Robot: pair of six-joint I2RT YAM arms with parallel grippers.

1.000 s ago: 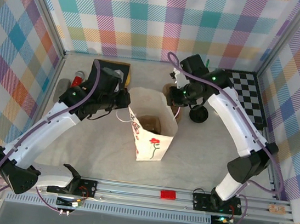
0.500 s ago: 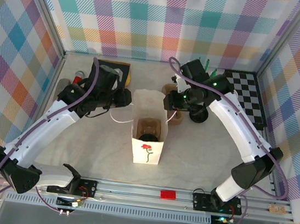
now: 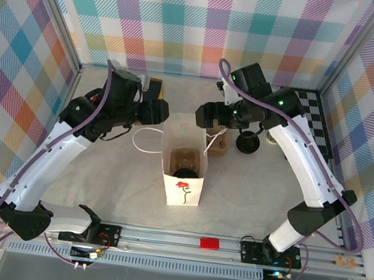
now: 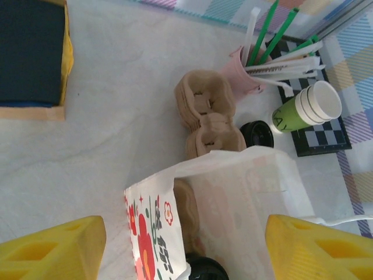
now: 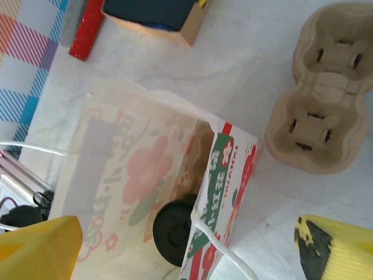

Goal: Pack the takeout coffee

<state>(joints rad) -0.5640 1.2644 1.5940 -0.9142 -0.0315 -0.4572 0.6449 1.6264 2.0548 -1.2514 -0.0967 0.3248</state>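
The white paper bag (image 3: 183, 181), printed with a red rose on its near face, is seen standing upright and open-mouthed in the middle of the tabletop (image 3: 99, 177). The takeout coffee (image 3: 184, 175) is found inside the bag, low against its near wall, with only the round black lid exposed from above; a brown cardboard insert is seen beside it, further back in the bag. In the left wrist view the same lid (image 4: 205, 270) is visible at the bottom of the bag's mouth, and in the right wrist view it (image 5: 173, 231) is seen between the bag's flowered walls. The left claw (image 3: 155, 112) is held at the bag's far left corner with its yellow fingers (image 4: 52, 248) spread wide and nothing gripped between them. The right claw (image 3: 208, 115) is held at the bag's far right corner, its fingers (image 5: 38, 248) likewise spread wide and holding nothing. Whether either claw touches the bag's rim cannot be told. Just behind the bag, a stack of brown cup carriers (image 4: 207, 114) is set on the tabletop, with a loose black lid (image 4: 256, 133) beside it. Further right, a stack of green paper cups (image 4: 306, 108) is standing upright at a checkered mat (image 4: 326, 137), near a pink cup (image 4: 240, 73) filled with straws.
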